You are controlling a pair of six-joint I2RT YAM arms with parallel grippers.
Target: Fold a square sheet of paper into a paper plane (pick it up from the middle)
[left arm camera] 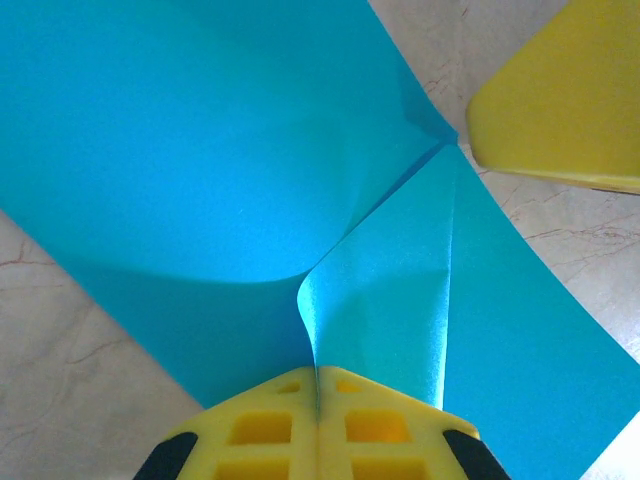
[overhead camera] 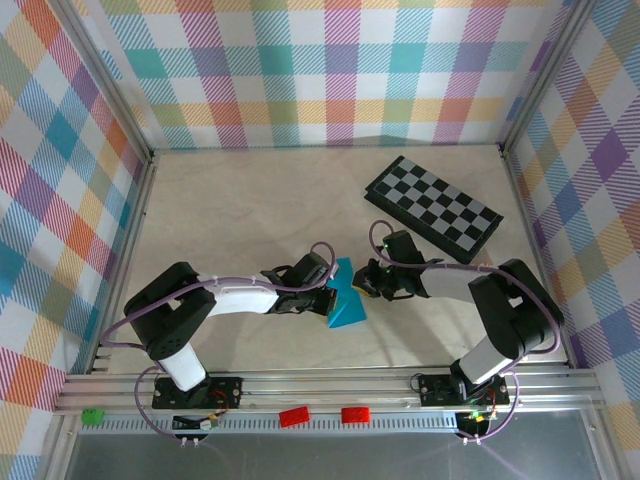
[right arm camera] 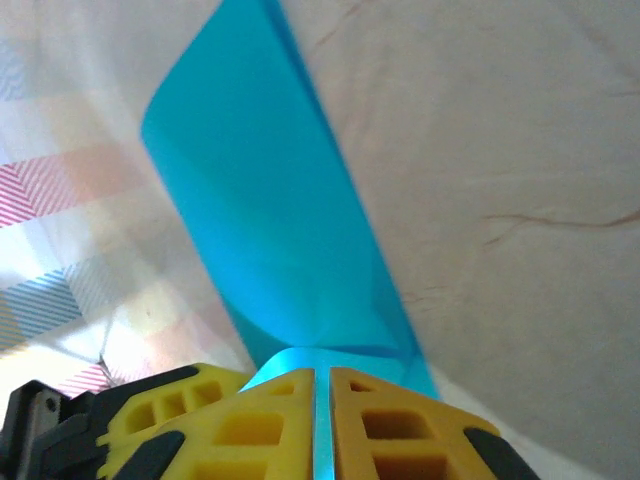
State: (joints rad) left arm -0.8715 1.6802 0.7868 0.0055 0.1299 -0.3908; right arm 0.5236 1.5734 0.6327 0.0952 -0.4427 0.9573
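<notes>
The square sheet of paper (overhead camera: 347,303) is cyan-blue and lies between the two arms near the table's front middle, partly lifted. In the left wrist view the sheet (left arm camera: 200,150) bows upward, with a crease running to a corner by the other arm's yellow finger (left arm camera: 570,110). My left gripper (left arm camera: 318,385) is shut on a raised edge of it. In the top view that left gripper (overhead camera: 322,298) is at the sheet's left side and my right gripper (overhead camera: 370,286) at its right. The right gripper (right arm camera: 322,385) is slightly open, with the sheet (right arm camera: 270,220) showing in a narrow slit between its yellow fingers.
A black-and-grey checkered board (overhead camera: 432,207) lies at the back right, close behind the right arm. Aluminium frame posts and checked walls (overhead camera: 60,200) close in the table on three sides. The marbled tabletop (overhead camera: 250,210) stretches left and back.
</notes>
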